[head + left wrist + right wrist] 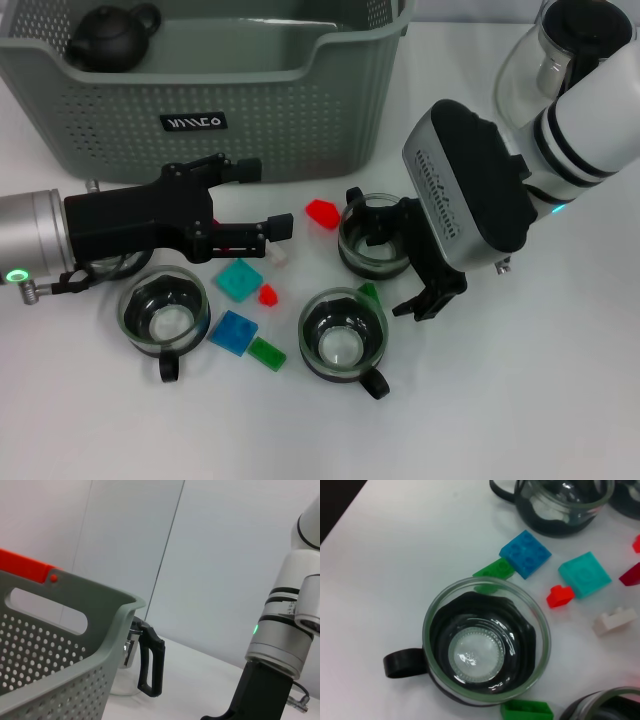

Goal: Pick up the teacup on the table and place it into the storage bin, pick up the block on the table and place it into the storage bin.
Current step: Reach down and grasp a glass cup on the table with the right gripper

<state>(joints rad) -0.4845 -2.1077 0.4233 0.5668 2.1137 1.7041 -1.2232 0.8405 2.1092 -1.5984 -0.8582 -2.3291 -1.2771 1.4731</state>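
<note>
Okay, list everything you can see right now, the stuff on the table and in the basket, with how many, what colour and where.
storage bin: one, grey-green, far left of the table
teapot: one, black, inside the bin
carafe: one, clear glass, far right, partly behind the right arm
teacups: three, clear glass with black handles, in front of the bin; a fourth seems partly hidden under the left arm
blocks: nine seen, four red, two green, teal, blue, white, scattered among the teacups
table: one, white
left end effector: black, open, above the blocks before the bin
right end effector: black, at the teacup nearest the bin
</note>
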